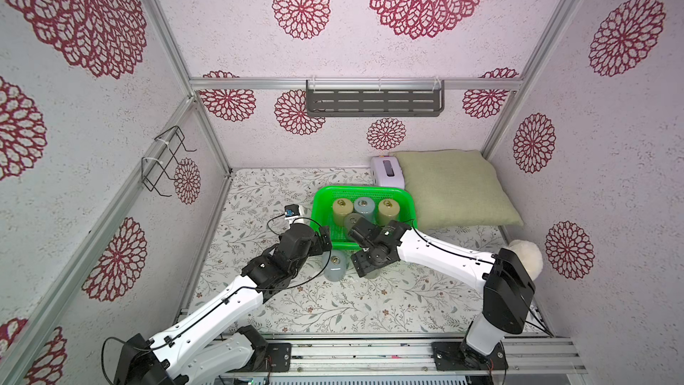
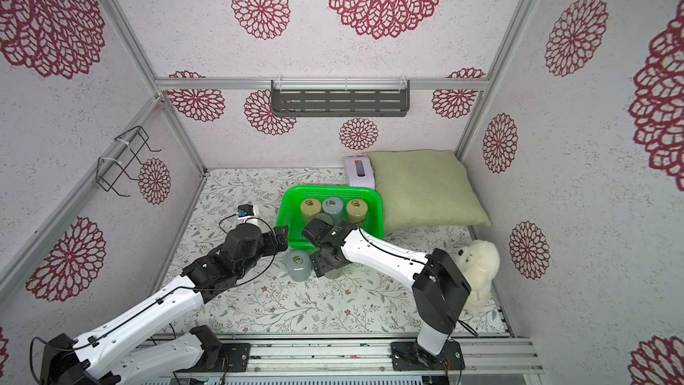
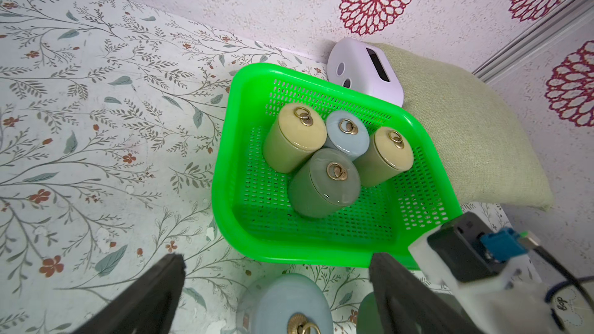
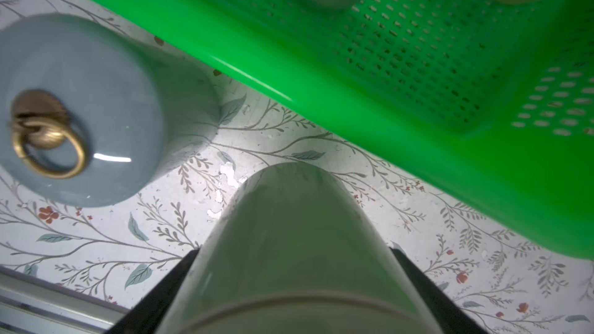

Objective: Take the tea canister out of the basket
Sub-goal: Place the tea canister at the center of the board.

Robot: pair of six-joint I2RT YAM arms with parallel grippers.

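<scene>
The green basket point(image 1: 409, 205) point(image 3: 225, 162) stands mid-table and holds several upright tea canisters with brass ring lids: two yellow point(image 3: 292, 138), one pale blue point(image 3: 348, 136) and one dark green point(image 3: 324, 187). My right gripper point(image 4: 292, 265) point(image 1: 364, 268) is shut on another green canister point(image 4: 295, 220), just outside the basket's near rim. It hides that canister in both top views. A blue-grey canister point(image 1: 335, 266) point(image 4: 80, 107) stands on the table beside it. My left gripper point(image 3: 277, 261) point(image 1: 325, 238) hangs open above this blue-grey canister, holding nothing.
An olive pillow point(image 1: 455, 188) lies right of the basket, with a lilac box point(image 1: 386, 172) beside it at the back wall. A white plush toy point(image 2: 475, 264) sits at the right wall. A grey shelf point(image 1: 374, 100) and a wire rack point(image 1: 166, 157) hang on the walls.
</scene>
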